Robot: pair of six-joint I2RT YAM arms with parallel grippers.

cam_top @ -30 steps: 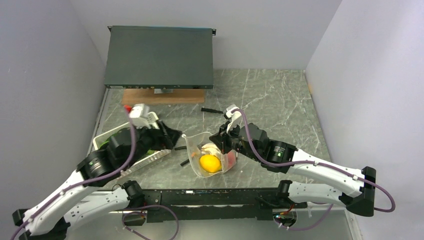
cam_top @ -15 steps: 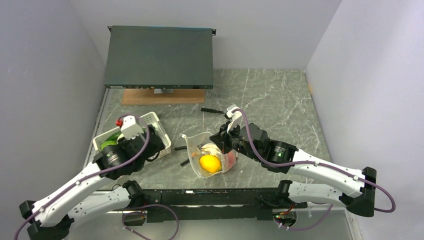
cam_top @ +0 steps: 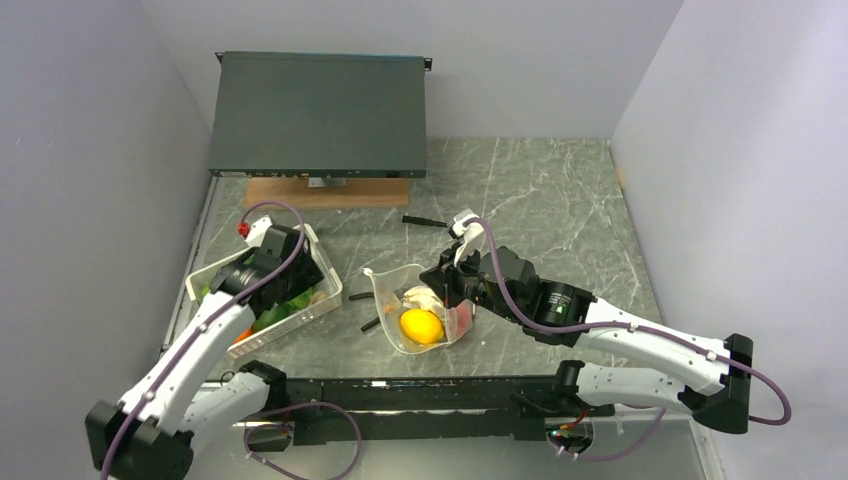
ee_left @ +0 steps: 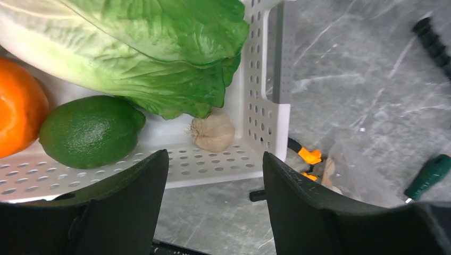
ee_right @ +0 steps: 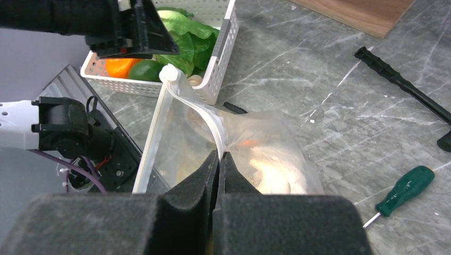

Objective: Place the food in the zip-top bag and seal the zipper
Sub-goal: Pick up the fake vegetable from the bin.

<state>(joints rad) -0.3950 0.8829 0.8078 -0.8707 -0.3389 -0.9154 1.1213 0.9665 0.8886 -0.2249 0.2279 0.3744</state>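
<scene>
The clear zip-top bag [cam_top: 420,310] stands open on the table with a yellow lemon [cam_top: 421,326], a white mushroom cluster [cam_top: 420,297] and a pink-red piece inside. My right gripper [ee_right: 219,154] is shut on the bag's mouth edge, pinching the pale zipper strip [ee_right: 186,106]. My left gripper [ee_left: 215,180] is open and empty, hovering over the near end of the white slotted basket [ee_left: 255,154]. In the basket lie leafy green lettuce [ee_left: 149,48], a round green lime [ee_left: 88,130], an orange [ee_left: 18,114] and a small pale bulb [ee_left: 213,132].
A dark flat box [cam_top: 318,115] rests on a wooden board [cam_top: 315,192] at the back. A black-handled tool [ee_right: 404,87] and a green screwdriver [ee_right: 404,191] lie beyond the bag. Black-and-orange-handled pliers [ee_left: 310,155] lie by the bag's base.
My left arm has swung left, away from the bag, and now hangs over the basket. The right arm and the bag have not moved.
</scene>
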